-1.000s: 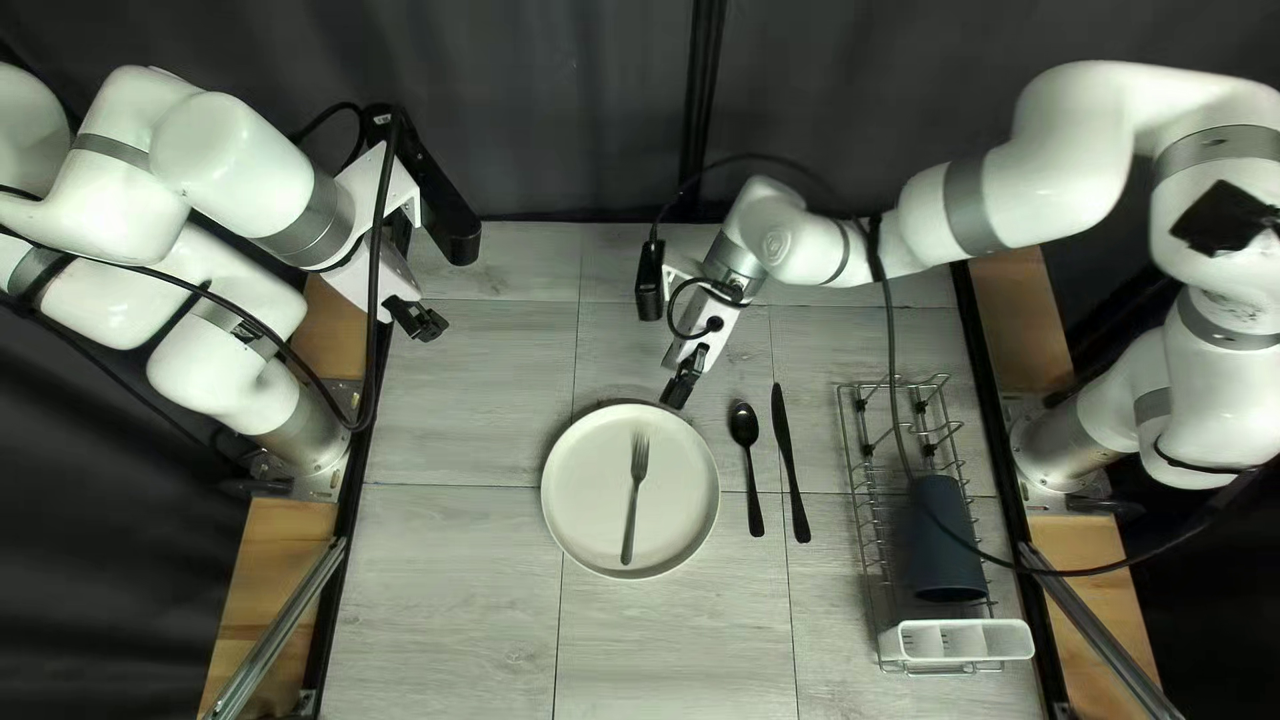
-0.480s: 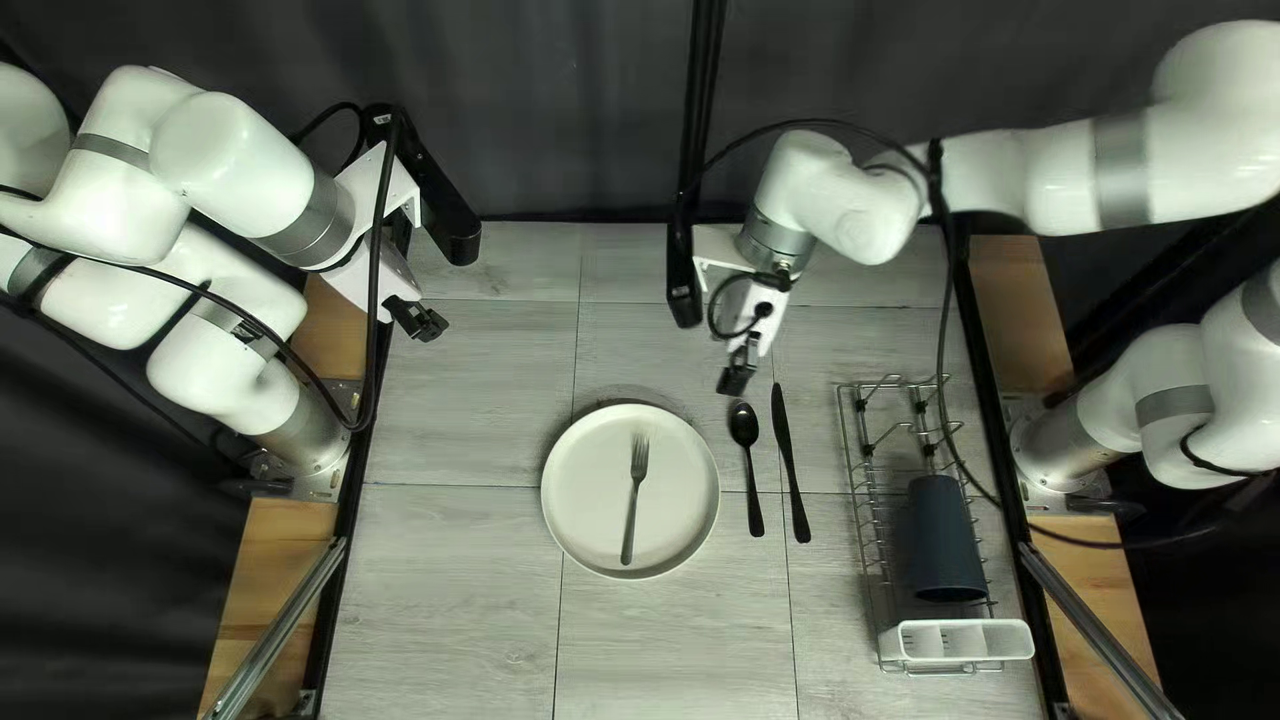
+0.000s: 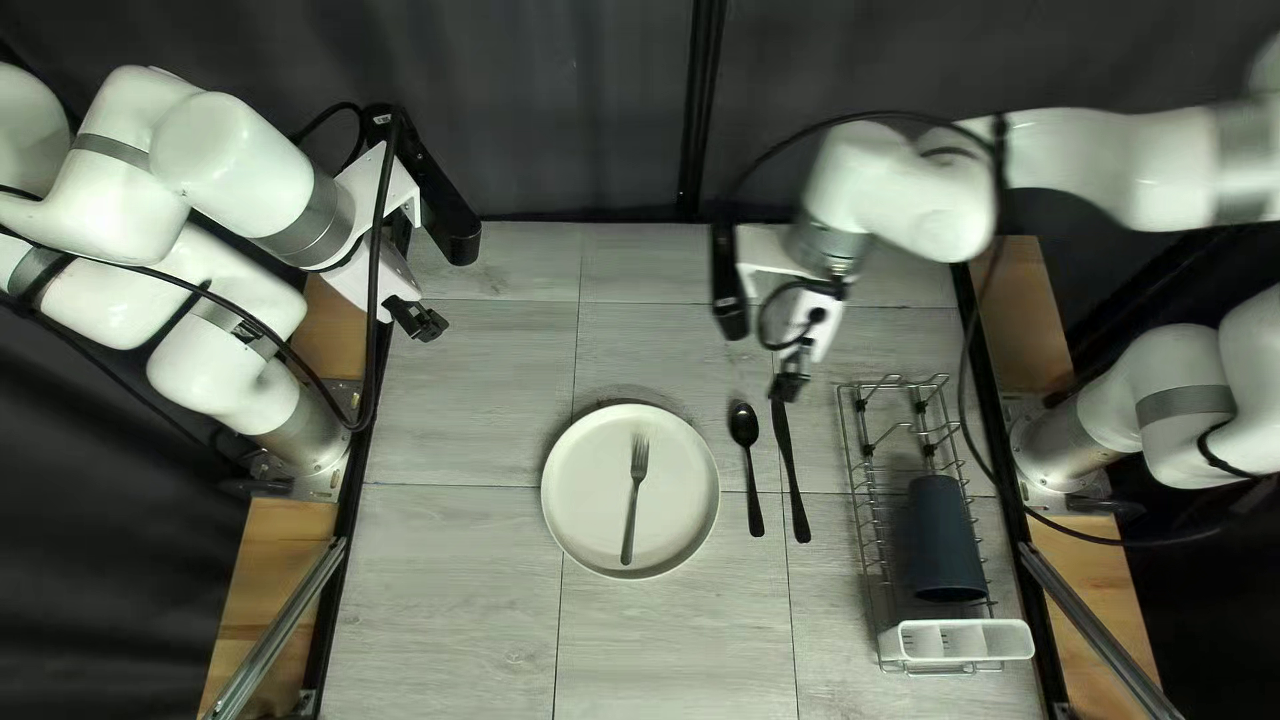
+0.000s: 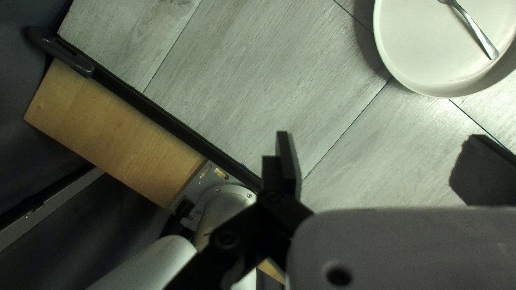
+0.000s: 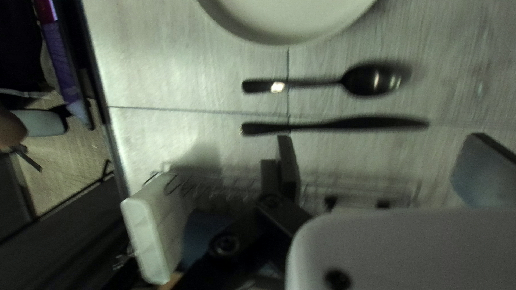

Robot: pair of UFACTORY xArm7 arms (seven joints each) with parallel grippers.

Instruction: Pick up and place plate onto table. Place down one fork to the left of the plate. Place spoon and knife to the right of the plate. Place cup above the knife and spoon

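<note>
Well, nearest of all, lower right of the plate as the top left view has it, sits the white holder with its compartments, at the near end of the wire rack. The dark blue cup is in that rack, well to the right of the plate. The plate itself is on the table, with the silver fork lying on it, inside its rim, handle toward the near side and tines toward the far side.

Just right of the plate the black spoon lies with its bowl at the far end. The black knife comes next, farther right of the plate than the spoon, blade end away from the near side.

Beyond the plate and to its right, my right gripper is by the knife's far tip in the top left view; in the right wrist view its two fingers stand wide apart. Farther out, to the left of the plate, is my left gripper, and the left wrist view has its fingers spread wide too. Past the plate's far side, my right arm, a bit blurred, reaches in from the right, my left arm from the left. Farthest off, behind the plate and all the rest, hangs the dark curtain.
</note>
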